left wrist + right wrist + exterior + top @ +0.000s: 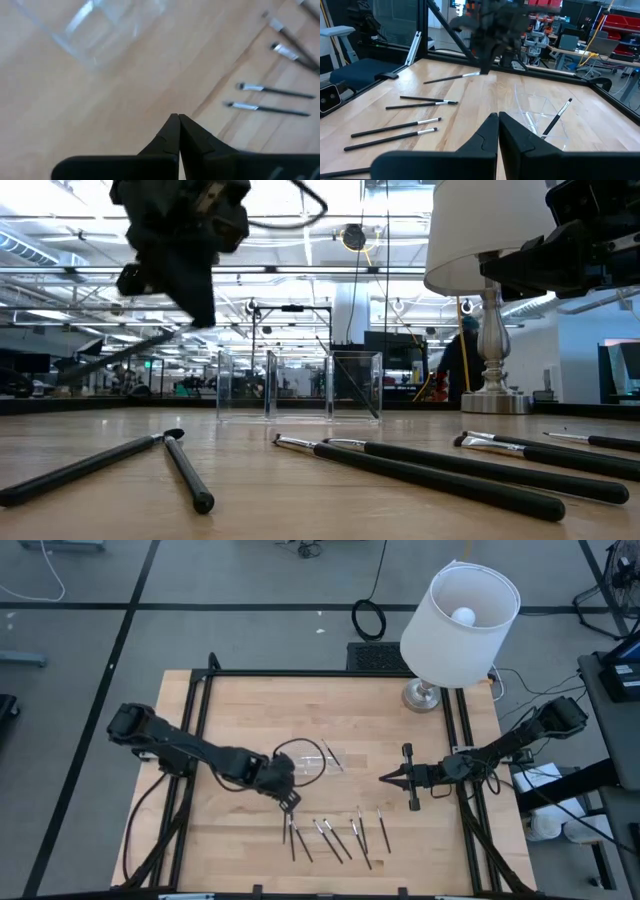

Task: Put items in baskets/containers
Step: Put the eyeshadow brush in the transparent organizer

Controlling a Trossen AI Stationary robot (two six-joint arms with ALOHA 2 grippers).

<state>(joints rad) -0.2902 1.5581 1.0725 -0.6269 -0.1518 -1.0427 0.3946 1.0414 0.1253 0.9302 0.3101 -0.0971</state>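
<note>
L. gripper (287, 798) is raised just beside the tray (525, 102), fingers pressed together on the held stick (451, 78), as far as can be judged. It is pinched near its silvery end so the rest hangs free, prob. for tipping into the tray. R. gripper (385, 778) is parked on the tray's other side, closed on nothing, presumably to be kept clear. Counted: 1 tray; 1 leaning stick (332, 755) lodged inside it; approx. 7 loose sticks (340, 840) scattered near the tray, exact no. unsettled where they cross.

the tabletop (240, 705) is made of pale matt wood; the tray (298, 385) is formed of clear glossy plastic.
</note>
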